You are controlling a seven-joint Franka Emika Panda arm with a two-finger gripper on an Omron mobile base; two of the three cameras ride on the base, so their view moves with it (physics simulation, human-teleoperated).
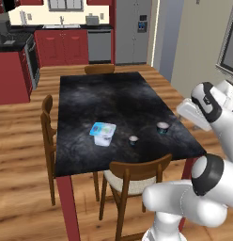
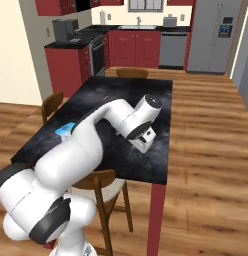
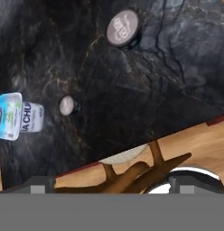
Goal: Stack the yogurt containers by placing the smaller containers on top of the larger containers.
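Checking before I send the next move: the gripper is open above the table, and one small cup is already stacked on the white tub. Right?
Not quite. The gripper is open above the table, but nothing sits on the white tub. Both small cups stand on the table apart from it, as the left base view shows.

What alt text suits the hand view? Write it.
From above, a dark marble table holds a white tub, a tiny cup beside it and a bigger cup farther off; a wooden chair stands below.
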